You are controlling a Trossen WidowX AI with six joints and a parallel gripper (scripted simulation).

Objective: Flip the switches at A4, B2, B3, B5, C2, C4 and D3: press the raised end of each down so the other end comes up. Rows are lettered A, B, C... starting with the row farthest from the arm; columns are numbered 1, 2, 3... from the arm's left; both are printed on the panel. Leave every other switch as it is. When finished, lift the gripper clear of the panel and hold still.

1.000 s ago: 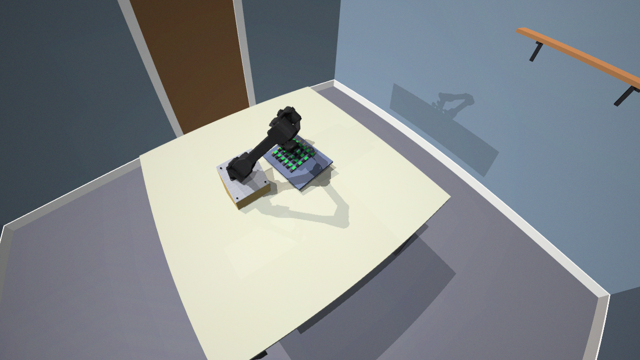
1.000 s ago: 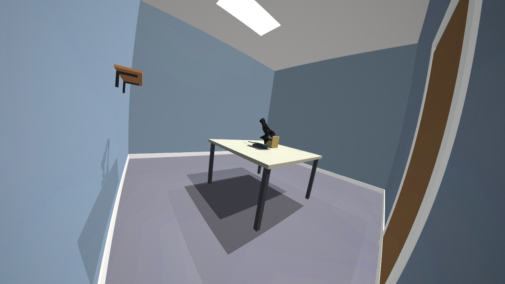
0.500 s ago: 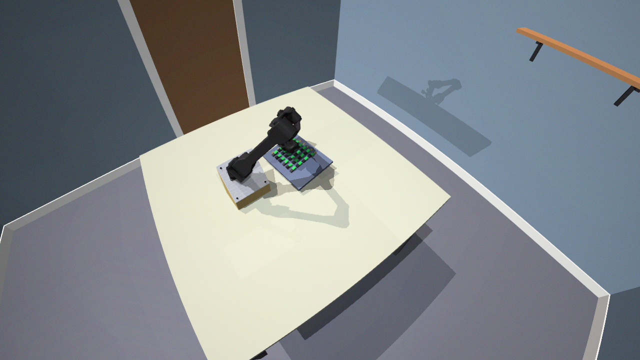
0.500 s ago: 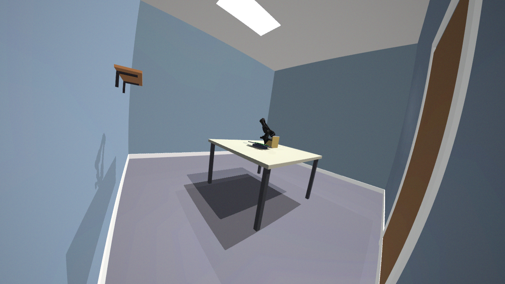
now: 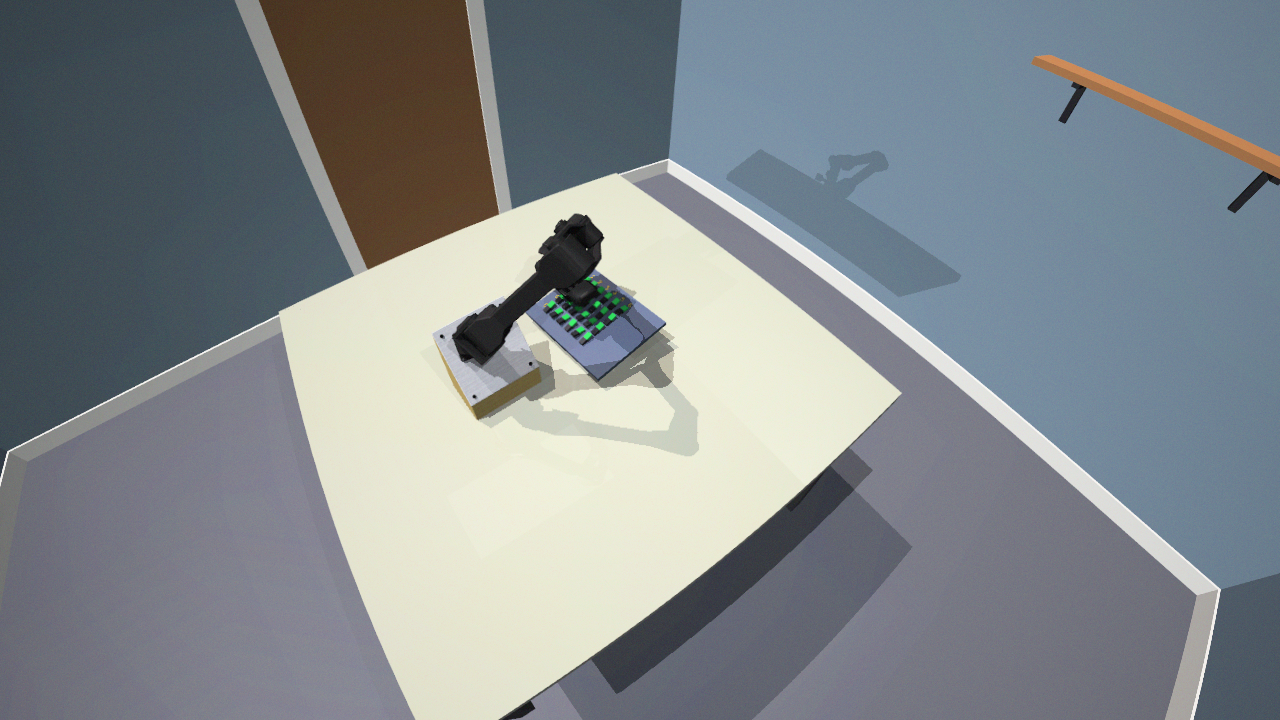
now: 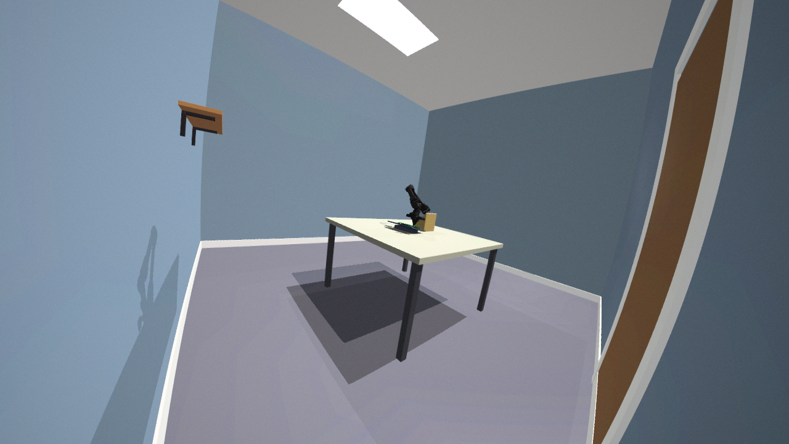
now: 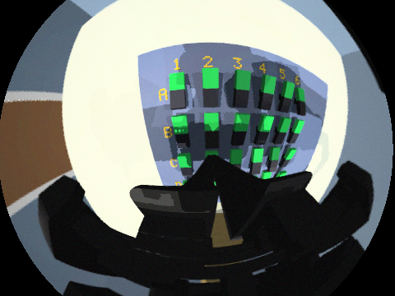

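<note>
The blue switch panel lies on the table in front of the arm. In the wrist view, switches A4, B2, B3, B5 and C4 show green far halves and dark near halves. I cannot tell for certain which ends are raised. Only the green top of C2 shows, behind the fingertips; D3 is hidden. My gripper is shut and empty, low over the panel around column 2. Its fingers hide the near rows, and contact with a switch cannot be told.
The arm's base block stands on the table beside the panel's near edge. Other switches stand close around the fingers, including C1 and C3. A wall shelf is far off.
</note>
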